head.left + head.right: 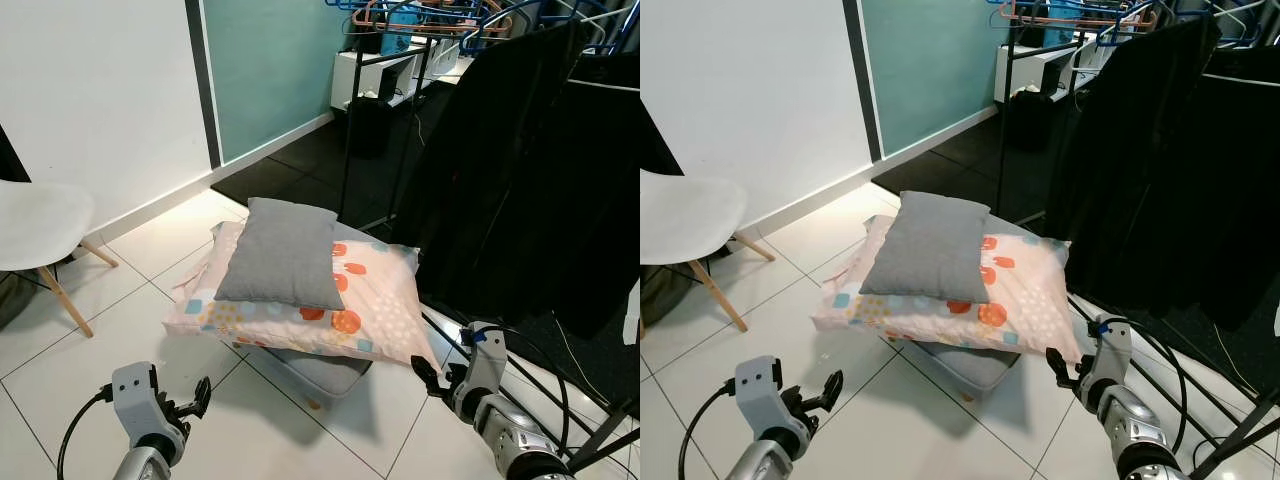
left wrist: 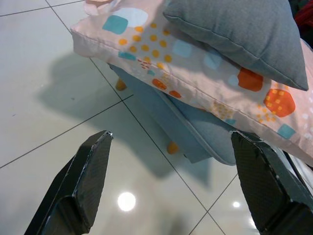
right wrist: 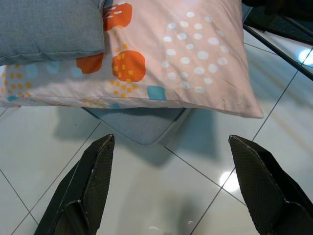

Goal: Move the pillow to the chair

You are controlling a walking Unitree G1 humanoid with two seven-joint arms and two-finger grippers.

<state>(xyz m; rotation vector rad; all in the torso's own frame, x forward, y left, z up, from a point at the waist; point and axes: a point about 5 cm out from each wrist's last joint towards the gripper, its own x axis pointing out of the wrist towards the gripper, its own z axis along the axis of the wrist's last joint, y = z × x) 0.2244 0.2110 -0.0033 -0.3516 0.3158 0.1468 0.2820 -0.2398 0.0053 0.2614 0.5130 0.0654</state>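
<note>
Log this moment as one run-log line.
phase: approach | left gripper: open, empty, low | right gripper: open, empty, low | grey pillow: atop patterned pillow | white chair: left, unoccupied

white chair (image 1: 40, 225) cut off at left edge; grey cushion (image 1: 322, 371) mostly hidden under patterned pillow (image 1: 380, 300).

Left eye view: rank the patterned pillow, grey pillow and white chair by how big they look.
1. Patterned pillow, largest.
2. Grey pillow.
3. White chair, smallest as seen, but the frame edge cuts it off, so its rank is unsure.
</note>
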